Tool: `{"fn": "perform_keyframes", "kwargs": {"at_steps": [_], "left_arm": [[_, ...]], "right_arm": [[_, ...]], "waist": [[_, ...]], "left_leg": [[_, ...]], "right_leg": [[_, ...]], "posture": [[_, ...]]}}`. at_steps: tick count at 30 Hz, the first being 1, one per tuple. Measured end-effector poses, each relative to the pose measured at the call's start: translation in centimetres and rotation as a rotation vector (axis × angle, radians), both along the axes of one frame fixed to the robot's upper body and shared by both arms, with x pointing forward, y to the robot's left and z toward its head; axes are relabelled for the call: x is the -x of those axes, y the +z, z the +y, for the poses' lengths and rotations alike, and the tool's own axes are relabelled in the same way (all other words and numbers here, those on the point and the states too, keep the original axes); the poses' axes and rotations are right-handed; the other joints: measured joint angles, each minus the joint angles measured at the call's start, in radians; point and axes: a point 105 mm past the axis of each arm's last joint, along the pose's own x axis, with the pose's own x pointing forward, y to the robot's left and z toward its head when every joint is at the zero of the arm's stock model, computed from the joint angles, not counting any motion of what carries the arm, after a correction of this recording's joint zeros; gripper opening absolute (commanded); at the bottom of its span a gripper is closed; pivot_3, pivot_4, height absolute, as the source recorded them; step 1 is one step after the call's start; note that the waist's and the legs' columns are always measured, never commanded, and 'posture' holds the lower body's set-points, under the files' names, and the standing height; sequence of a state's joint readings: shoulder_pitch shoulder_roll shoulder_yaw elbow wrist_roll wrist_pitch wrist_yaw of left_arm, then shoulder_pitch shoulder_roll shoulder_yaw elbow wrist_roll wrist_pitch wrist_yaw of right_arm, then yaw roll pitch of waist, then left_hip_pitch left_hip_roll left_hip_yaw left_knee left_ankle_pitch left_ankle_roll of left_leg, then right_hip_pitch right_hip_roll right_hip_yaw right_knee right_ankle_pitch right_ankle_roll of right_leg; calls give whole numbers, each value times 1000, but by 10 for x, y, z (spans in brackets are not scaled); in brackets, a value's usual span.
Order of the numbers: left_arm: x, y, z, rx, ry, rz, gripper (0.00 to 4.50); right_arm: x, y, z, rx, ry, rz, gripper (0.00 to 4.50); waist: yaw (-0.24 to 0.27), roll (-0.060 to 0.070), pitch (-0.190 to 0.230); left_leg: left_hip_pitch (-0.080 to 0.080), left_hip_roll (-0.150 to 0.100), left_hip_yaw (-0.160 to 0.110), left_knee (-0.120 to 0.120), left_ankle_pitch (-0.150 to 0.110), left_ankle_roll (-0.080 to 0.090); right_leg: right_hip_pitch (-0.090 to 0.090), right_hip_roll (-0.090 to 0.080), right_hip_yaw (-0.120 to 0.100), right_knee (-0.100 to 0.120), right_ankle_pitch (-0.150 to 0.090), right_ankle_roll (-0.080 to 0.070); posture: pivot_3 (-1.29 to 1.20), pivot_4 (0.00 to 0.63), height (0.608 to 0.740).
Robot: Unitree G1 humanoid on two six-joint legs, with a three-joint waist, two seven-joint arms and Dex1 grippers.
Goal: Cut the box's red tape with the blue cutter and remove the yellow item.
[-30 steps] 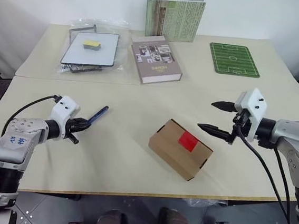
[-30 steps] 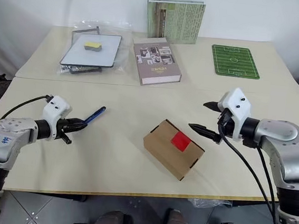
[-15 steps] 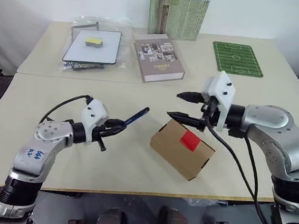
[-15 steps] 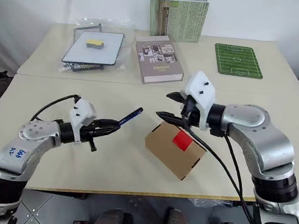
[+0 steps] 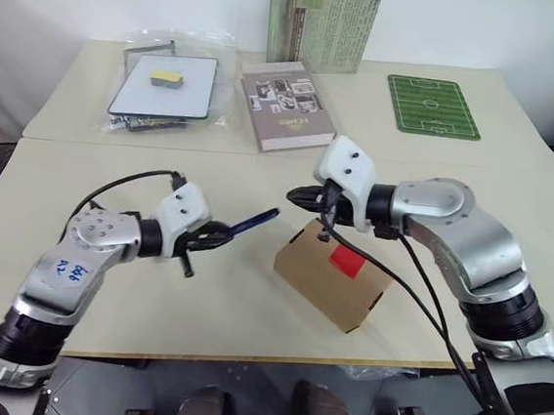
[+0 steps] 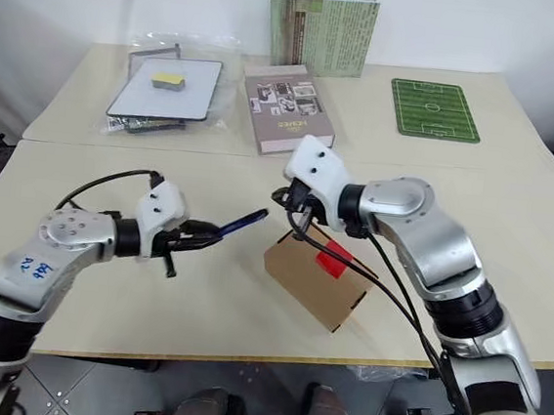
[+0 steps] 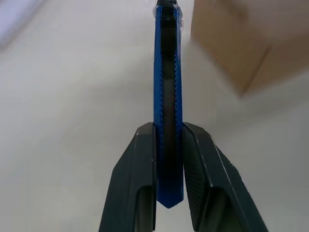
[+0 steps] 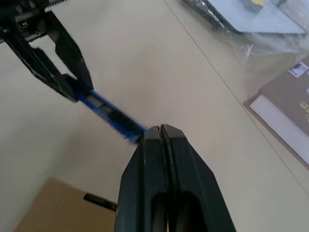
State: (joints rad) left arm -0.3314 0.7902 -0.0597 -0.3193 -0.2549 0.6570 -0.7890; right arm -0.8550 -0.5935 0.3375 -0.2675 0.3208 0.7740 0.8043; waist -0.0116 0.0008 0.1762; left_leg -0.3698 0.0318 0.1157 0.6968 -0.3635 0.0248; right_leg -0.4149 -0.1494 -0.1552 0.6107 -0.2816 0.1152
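The brown box lies on the near table, with the red tape on its top face. My left gripper is shut on the blue cutter, held by its rear end and pointing toward the box's far corner. In the left wrist view the cutter runs straight out between the two fingers. My right gripper is shut and hovers above the box's far corner, its tips right at the cutter's front end. Whether they touch it I cannot tell. The yellow item is in plain view.
On the far table lie a thick grey book, a green pitch mat and a clear bag with a white board and a small yellow block. A green book stands against the wall. A seam separates the two tables.
My right gripper swung left over the box to the cutter's tip, and its fingers went from open to shut. My left gripper carried the cutter rightward toward the box.
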Motion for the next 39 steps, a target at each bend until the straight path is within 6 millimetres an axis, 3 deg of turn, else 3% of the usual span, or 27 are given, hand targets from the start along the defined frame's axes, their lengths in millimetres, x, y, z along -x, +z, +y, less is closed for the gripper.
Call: {"fn": "perform_keyframes", "kwargs": {"at_steps": [4,8,11,23,39], "left_arm": [[41,-26,9,-72,-36,159,630],[63,-26,11,-112,-91,198,630],[70,-26,20,-153,-100,212,630],[96,-34,25,-208,-156,284,630],[103,-33,20,-238,-179,259,630]], "right_arm": [[17,-12,13,26,107,39,39],[42,-28,24,88,256,98,39],[58,-42,24,168,349,124,39],[77,-90,49,387,491,82,39],[68,-113,60,486,525,22,39]], "waist": [[-1,-1,0],[11,-1,1],[11,-1,1],[4,-1,1],[5,-1,1]], "left_leg": [[-2,1,-2,0,-2,0],[-2,1,-4,1,-2,-1],[-2,1,-3,2,-2,-1],[-2,1,0,1,-3,-2],[-1,2,1,1,-3,-3]], "right_leg": [[-1,0,0,0,0,0],[-1,0,-1,0,0,0],[0,-1,-1,-1,0,-1],[-3,0,-1,2,-2,-4],[-3,1,0,2,-2,-4]], "posture": [[0,150,740],[0,150,740],[0,150,740],[0,150,740],[0,150,740]]}}
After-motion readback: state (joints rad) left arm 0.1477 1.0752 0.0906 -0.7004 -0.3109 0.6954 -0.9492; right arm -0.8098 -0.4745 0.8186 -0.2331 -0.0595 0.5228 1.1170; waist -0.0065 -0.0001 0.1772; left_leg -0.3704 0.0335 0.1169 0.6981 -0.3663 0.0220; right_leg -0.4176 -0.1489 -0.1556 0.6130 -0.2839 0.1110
